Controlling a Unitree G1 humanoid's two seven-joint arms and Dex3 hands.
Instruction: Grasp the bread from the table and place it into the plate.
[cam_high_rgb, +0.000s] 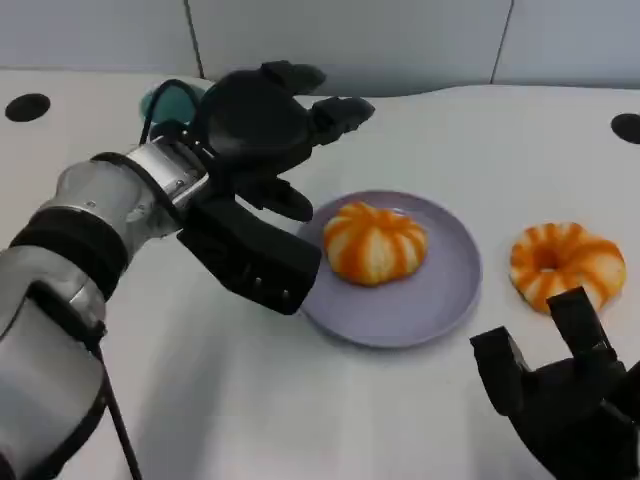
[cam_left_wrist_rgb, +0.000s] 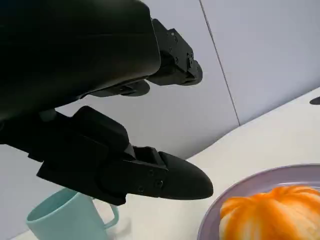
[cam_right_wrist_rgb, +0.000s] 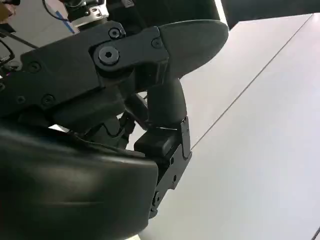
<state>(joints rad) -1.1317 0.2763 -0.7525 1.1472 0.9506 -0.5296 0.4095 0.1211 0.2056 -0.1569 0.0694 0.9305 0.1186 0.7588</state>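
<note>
We are logging the head view from left to right. At about 10 o'clock of the table (cam_high_rgb: 480, 130), a teal cup (cam_high_rgb: 165, 100) is standing, mostly hidden behind the left hand (cam_high_rgb: 255, 150); in the left wrist view the cup (cam_left_wrist_rgb: 70, 217) is showing its handle. The left hand is hovering over the table at the plate's 9 to 10 o'clock side, fingers spread wide and holding nothing. At the centre, the lavender plate (cam_high_rgb: 440, 300) is carrying one bread (cam_high_rgb: 375, 242): a round, domed bun, orange with pale cream stripes running out from its top. We are seeing a second bread (cam_high_rgb: 565, 262) lying on the bare table at the plate's 3 o'clock, well apart from the rim; it is ring-shaped with the same orange and cream striping. The right hand (cam_high_rgb: 565, 385) is sitting at 5 o'clock, just near that ring bread, fingers apart and gripping nothing.
</note>
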